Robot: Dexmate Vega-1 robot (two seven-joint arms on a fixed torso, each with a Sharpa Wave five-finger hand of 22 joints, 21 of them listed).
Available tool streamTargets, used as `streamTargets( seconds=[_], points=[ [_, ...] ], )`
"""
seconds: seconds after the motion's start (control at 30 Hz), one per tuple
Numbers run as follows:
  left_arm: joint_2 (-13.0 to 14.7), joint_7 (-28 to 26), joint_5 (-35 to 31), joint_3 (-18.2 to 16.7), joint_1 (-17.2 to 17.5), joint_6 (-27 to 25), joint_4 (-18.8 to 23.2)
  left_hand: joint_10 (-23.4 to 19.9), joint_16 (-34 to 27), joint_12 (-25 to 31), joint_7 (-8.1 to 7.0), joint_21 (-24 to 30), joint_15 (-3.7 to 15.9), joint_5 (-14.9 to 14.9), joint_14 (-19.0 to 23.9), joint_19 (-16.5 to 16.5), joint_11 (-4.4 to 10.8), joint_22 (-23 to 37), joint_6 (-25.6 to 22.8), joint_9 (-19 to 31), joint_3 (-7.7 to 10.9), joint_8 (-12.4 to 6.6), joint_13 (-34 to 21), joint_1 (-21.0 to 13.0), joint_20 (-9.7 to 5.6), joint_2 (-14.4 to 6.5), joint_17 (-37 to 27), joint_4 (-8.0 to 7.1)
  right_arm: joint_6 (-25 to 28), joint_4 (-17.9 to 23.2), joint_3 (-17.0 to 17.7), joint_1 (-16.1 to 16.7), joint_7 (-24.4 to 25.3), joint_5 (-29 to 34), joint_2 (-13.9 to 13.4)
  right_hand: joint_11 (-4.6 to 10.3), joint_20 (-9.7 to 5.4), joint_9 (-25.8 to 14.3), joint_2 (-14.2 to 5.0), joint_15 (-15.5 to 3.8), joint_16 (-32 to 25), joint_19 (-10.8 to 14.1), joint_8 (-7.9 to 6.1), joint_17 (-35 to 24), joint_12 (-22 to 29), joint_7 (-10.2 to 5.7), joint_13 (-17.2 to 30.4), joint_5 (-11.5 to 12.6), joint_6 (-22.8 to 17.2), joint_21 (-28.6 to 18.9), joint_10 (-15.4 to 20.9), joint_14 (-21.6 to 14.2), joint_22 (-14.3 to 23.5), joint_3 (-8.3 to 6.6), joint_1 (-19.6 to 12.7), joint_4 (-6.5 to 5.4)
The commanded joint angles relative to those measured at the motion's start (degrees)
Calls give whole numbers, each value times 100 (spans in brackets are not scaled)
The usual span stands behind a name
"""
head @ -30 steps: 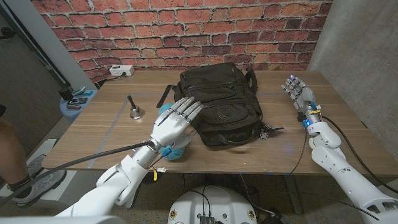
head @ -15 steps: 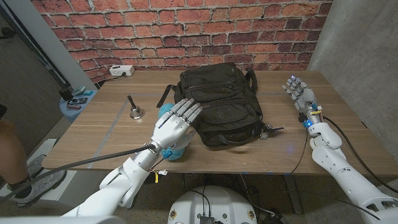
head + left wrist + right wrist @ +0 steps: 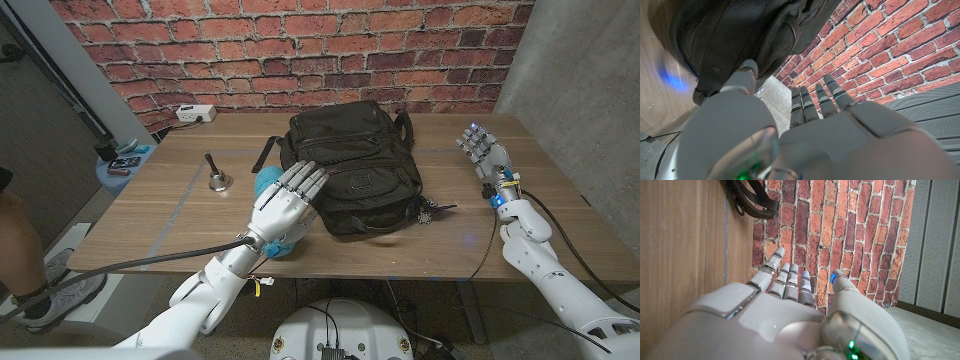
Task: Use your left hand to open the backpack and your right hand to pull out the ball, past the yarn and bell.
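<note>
A black backpack lies closed in the middle of the table, also seen in the left wrist view. My left hand hovers with straight, spread fingers at the backpack's near left edge, holding nothing. Under it lies a blue ball of yarn, partly hidden by the hand. A small metal bell with a dark handle stands left of the backpack. My right hand is raised and open to the right of the backpack, well apart from it. The ball is partly hidden.
A white power strip lies at the table's back left. A small dark trinket on the backpack's zipper sits on the table at its right. A person's leg and shoe are at the far left. A brick wall stands behind.
My left hand has stayed nearly in place along the backpack's edge. The right hand has barely moved.
</note>
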State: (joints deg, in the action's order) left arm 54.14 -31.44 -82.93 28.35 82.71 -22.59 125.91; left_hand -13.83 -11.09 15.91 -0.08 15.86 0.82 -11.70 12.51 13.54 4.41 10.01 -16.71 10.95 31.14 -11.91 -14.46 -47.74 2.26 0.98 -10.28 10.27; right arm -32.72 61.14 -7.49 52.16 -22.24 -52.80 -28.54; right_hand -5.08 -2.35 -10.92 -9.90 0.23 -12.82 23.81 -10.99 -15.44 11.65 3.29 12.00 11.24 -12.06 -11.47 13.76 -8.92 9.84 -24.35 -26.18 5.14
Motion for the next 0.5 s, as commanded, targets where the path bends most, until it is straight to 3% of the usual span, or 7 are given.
streamTargets(
  seconds=[0.03,0.5],
  points=[
    [-130,-119,-64,318,-275,-98,-201,6,-7,42,-13,-37,-6,-40,38,52,-27,17,-118,27,40,-67,-34,-104,-17,6,-18,-16,12,-102,47,-30,-156,-82,6,-11,9,-15,-1,20,-9,7,-2,2,11,26,8,34,5,1,11,-13,17,-10,-66,17],
    [-414,-288,12,667,-541,-207,-466,55,15,76,-3,-70,-18,-38,16,52,-66,20,-111,45,18,-45,-81,-153,-20,15,-21,-33,-5,-381,58,-192,-376,-117,53,-2,9,-13,-4,11,-13,7,-6,2,10,25,8,33,4,0,3,-11,17,-2,-61,15]
  ],
)
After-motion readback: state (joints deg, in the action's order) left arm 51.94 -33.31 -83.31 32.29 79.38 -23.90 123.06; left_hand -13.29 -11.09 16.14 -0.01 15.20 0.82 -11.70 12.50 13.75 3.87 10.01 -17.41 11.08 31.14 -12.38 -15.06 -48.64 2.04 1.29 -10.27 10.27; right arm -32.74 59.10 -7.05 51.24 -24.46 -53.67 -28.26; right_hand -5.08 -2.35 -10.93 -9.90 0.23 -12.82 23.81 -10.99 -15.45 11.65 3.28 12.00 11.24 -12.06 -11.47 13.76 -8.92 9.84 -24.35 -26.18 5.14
